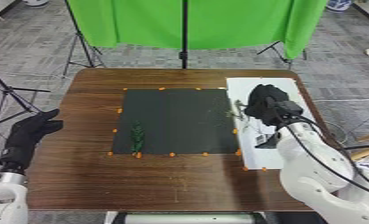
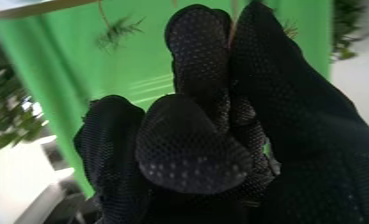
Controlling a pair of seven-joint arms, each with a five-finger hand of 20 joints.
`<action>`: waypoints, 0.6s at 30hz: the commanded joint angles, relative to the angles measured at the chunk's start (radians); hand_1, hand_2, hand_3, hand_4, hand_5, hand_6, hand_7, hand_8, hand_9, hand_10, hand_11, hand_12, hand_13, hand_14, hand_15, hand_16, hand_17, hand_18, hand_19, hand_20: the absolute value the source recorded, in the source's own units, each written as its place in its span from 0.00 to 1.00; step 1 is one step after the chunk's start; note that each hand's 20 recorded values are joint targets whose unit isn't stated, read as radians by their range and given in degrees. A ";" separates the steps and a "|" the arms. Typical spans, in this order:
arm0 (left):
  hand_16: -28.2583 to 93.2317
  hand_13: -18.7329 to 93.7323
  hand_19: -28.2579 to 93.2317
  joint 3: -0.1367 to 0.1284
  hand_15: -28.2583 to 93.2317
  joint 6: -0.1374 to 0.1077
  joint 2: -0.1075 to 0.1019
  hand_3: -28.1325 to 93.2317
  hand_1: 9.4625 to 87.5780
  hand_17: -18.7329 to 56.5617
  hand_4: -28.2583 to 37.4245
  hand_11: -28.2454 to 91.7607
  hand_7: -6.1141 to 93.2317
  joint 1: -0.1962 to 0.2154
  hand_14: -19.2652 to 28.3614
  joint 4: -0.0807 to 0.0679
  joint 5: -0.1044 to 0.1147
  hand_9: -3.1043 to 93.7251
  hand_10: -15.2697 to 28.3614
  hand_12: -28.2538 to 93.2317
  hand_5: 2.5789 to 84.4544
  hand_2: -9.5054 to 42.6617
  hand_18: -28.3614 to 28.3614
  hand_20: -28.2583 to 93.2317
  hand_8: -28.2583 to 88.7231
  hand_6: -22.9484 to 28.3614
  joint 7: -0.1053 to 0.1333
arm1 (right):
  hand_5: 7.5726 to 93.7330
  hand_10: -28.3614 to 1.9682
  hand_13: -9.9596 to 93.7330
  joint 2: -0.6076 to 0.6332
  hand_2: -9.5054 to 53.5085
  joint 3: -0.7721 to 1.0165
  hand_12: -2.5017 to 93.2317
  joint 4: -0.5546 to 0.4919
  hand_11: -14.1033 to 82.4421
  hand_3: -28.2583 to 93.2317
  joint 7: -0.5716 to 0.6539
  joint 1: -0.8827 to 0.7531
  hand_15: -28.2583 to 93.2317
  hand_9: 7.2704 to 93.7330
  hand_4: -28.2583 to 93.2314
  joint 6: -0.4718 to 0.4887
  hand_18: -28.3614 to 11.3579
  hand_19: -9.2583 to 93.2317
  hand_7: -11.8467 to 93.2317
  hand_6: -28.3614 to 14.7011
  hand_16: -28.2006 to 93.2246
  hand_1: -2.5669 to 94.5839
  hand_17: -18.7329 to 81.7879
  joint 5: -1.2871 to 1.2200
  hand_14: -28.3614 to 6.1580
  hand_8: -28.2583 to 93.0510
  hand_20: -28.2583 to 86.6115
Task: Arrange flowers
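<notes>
Flowers, green sprig [image 1: 137, 137]: one; narrow and upright in outline, with small dense leaves; lies on the dark mat, near its lower left corner.
Flowers, pale stems [image 1: 230, 114]: thin and wispy, with sparse tufts; at the boundary between mat and white panel, just beside the right hand; exact number cannot be told. In the right wrist view, two feathery tufts hang against the green cloth.
Right hand [image 1: 267, 100]: one; black mesh fabric with a dotted grip texture; over the upper part of the white panel. It is clamped on a stem.
Left hand [image 1: 40, 126]: one; black fabric, fingers loosely extended and apart from the thumb; beside the left edge of the worktop, well apart from the sprig.
Mat [image 1: 176, 125]: one; dark, flat, oblong, smooth.
White panel [image 1: 262, 162]: one; long, smooth rectangle beside the right edge of the worktop.
Dark item [image 1: 267, 143]: one; small and angular, on the white panel, near the right arm; its kind cannot be told.
Orange tabs [image 1: 172, 154]: more than ten; small, around mat and panel.
Worktop [image 1: 145, 187]: one; brown wood grain, rounded far corners.
Green cloth [image 1: 136, 25]: one draped backdrop, softly folded, beyond the far edge.
</notes>
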State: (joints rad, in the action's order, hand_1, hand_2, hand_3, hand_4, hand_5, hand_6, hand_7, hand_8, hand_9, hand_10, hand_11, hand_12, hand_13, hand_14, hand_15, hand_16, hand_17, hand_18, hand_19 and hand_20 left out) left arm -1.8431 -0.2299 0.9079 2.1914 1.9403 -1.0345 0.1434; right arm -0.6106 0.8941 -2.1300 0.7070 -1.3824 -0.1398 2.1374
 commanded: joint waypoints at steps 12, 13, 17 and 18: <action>0.20 0.54 0.33 -0.015 0.38 0.020 -0.010 0.75 0.20 0.41 0.00 0.40 0.15 0.026 0.81 0.011 -0.012 0.56 0.72 0.31 0.57 0.54 0.71 0.36 0.19 0.60 -0.028 | 0.84 0.58 1.00 -0.471 0.00 -0.409 0.32 0.276 0.57 0.68 -0.003 0.360 0.77 0.98 0.16 -0.031 0.46 1.00 0.43 0.58 0.43 0.64 0.90 -0.126 0.82 0.38 0.67; 0.20 0.54 0.33 -0.019 0.38 0.020 -0.009 0.75 0.20 0.41 0.00 0.40 0.15 0.028 0.81 0.012 -0.013 0.56 0.72 0.31 0.57 0.54 0.71 0.36 0.19 0.60 -0.029 | 0.84 0.58 1.00 -0.479 0.00 -0.415 0.32 0.288 0.57 0.68 0.000 0.363 0.78 0.99 0.16 -0.045 0.46 1.00 0.43 0.57 0.42 0.64 0.91 -0.133 0.82 0.38 0.66; 0.20 0.54 0.33 -0.027 0.38 0.014 -0.011 0.75 0.19 0.41 0.00 0.40 0.15 0.041 0.81 0.020 -0.013 0.56 0.72 0.31 0.57 0.54 0.71 0.36 0.19 0.60 -0.034 | 0.83 0.58 1.00 -0.510 0.00 -0.430 0.31 0.332 0.58 0.67 0.021 0.371 0.78 0.99 0.17 -0.055 0.50 1.00 0.44 0.57 0.41 0.65 0.92 -0.131 0.83 0.38 0.63; 0.20 0.54 0.33 -0.027 0.38 0.016 -0.012 0.75 0.19 0.41 0.00 0.40 0.15 0.040 0.81 0.019 -0.013 0.56 0.72 0.31 0.57 0.54 0.71 0.36 0.19 0.60 -0.037 | 0.83 0.58 1.00 -0.517 0.00 -0.426 0.31 0.341 0.58 0.67 0.026 0.369 0.78 0.99 0.17 -0.066 0.50 1.00 0.44 0.56 0.41 0.65 0.92 -0.153 0.84 0.38 0.63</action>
State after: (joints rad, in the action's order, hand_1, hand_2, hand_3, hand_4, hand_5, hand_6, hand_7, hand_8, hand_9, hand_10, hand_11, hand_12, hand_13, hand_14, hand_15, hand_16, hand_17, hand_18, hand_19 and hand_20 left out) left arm -1.8576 -0.2192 0.8974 2.2049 1.9494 -1.0412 0.1269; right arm -1.0757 0.4879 -1.8340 0.7035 -1.0212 -0.1608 2.0034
